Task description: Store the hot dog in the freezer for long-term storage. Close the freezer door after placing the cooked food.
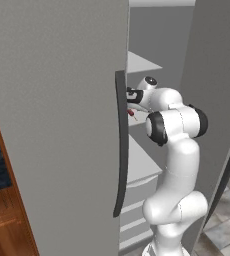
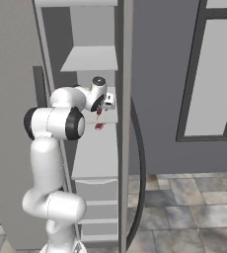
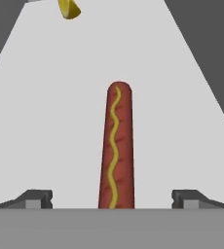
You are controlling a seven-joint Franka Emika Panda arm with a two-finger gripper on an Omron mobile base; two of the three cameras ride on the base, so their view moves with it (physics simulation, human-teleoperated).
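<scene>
Nearest in the hand view: gripper (image 3: 112,199) with its two dark fingertips (image 3: 36,198) spread wide apart, one low at the left, one low at the right, touching nothing. Between them, not touched by either, the hot dog (image 3: 116,148), a reddish-brown sausage with a wavy yellow line along it, lying flat on a white shelf (image 3: 50,136) and running away from the hand. Farther along the same shelf, at the top edge, part of a small yellow object (image 3: 68,8); impossible to tell what it is.

In the left base view, white arm (image 1: 174,165) rising from the lower right and reaching into the open freezer (image 1: 157,35), gripper (image 1: 132,106) just past the dark vertical handle (image 1: 121,145) of the closed grey door (image 1: 57,125) at the left. Small red spot of the hot dog (image 1: 131,113) right under the hand, on the middle shelf.

In the right base view, gripper (image 2: 100,109) pointing down over the shelf (image 2: 93,153), hot dog (image 2: 100,126) just below it. Freezer door (image 2: 127,123) swung open, seen edge-on at the right of the compartment, its curved dark handle (image 2: 140,163) beside it. Far beyond, a grey wall with a dark-framed window (image 2: 211,74), tiled floor (image 2: 194,207) below.
</scene>
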